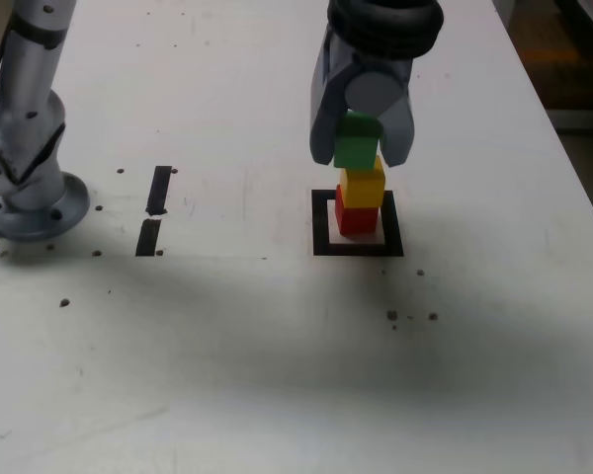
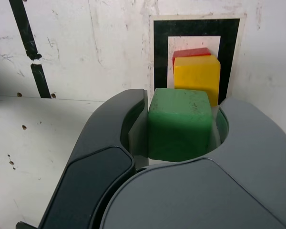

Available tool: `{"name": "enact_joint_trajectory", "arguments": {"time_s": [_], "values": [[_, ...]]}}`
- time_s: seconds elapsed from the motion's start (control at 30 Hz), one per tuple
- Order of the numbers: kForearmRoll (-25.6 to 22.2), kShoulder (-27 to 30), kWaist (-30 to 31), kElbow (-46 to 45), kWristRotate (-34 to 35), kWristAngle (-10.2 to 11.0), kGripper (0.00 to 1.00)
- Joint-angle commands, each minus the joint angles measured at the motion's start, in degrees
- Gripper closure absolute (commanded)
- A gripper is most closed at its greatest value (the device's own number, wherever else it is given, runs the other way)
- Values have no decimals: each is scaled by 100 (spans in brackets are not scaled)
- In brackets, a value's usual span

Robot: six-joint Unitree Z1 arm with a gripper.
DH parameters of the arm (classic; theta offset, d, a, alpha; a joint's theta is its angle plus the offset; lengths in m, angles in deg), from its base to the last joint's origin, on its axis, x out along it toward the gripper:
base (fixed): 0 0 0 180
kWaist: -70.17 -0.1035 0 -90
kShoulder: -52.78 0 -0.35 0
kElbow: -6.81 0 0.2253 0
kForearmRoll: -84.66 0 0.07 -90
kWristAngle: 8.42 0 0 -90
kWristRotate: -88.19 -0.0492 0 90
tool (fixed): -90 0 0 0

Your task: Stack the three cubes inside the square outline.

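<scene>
Exterior view, from its left: the arm base [image 1: 30, 197] stands at the table's [image 1: 277, 375] left edge, then two short black strips [image 1: 155, 212] lie end to end, well apart from the work. Further right sits the square outline [image 1: 357, 224], with the red cube [image 1: 357, 214] on its white centre and the yellow cube [image 1: 362, 184] on top of that. Above them the gripper [image 1: 361, 148] points down, jaws narrowed onto the green cube [image 1: 357, 146], whose underside looks to be at, or just above, the yellow top; contact cannot be told.

The grip on opposite side faces probably keeps the green cube level for placing. In the wrist view the green cube [image 2: 180, 124] fills the gap between the jaws, and the yellow cube [image 2: 197, 76] and the red cube [image 2: 190, 52] show beyond it, slightly off to one side, so alignment may need care. Bare table lies all round the outline, leaving free room to open and lift clear. The stack is narrow; a sideways nudge could topple it.
</scene>
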Motion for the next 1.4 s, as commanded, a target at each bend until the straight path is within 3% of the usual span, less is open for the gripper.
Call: {"name": "enact_joint_trajectory", "arguments": {"time_s": [0.0, 0.37, 0.93, 1.0, 1.17, 1.23, 1.37], "values": [[-53, 9, -35, -6, -23, 7, 89], [15, -61, -132, 22, -79, -6, 87], [86, -282, -172, 41, -129, -24, 75], [77, -282, -172, 35, -129, -26, 69], [72, -286, -198, -3, -134, -110, 28], [79, -285, -206, -5, -133, -131, 16], [71, -260, -207, 1, -92, -109, 10]]}}
